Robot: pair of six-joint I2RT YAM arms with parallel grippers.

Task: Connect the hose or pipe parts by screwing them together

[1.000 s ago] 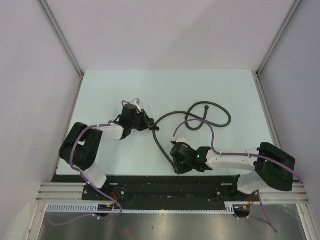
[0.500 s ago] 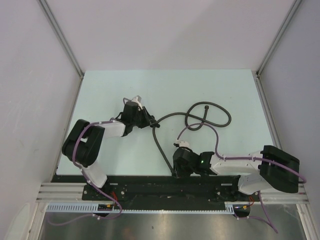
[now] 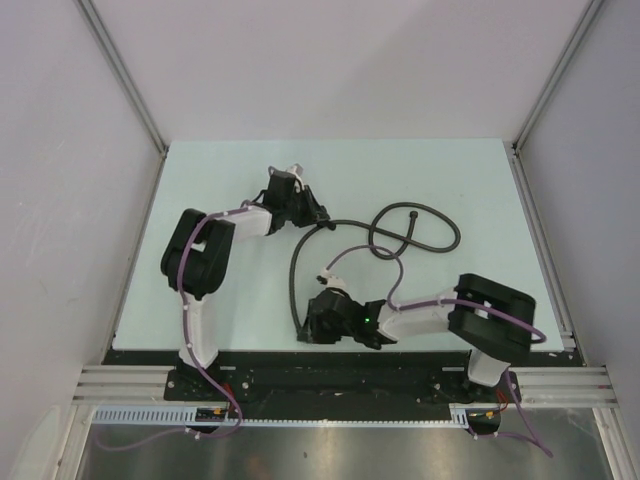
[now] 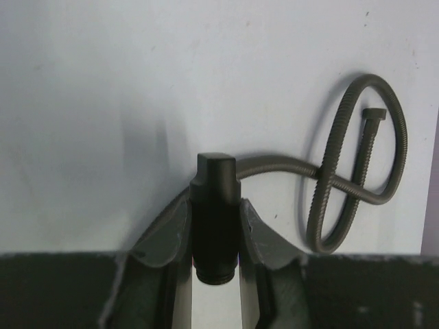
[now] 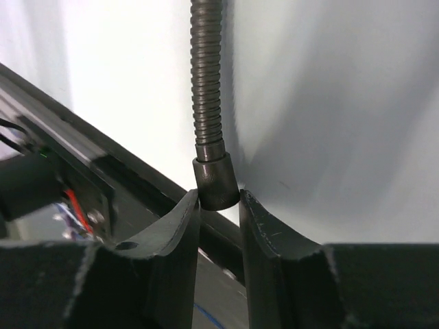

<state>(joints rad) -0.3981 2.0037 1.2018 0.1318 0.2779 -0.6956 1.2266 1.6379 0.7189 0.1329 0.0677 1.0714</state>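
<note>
Moved farther left of the hose loop (image 4: 324,179), the right gripper (image 5: 219,197) is opening around a hose-end fitting (image 5: 216,177), the left gripper (image 4: 215,205) clenched on a black fitting (image 4: 215,184); thread alignment is judged next.

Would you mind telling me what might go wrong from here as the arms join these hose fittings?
The right gripper is opening around the ribbed hose's end fitting at its fingertips; it may slip out when turned.
That fitting sits by the table's front rail; if dropped, it might catch there.
Behind the black fitting in the left gripper, the hose crosses itself in a loop; twisting could kink it.
</note>
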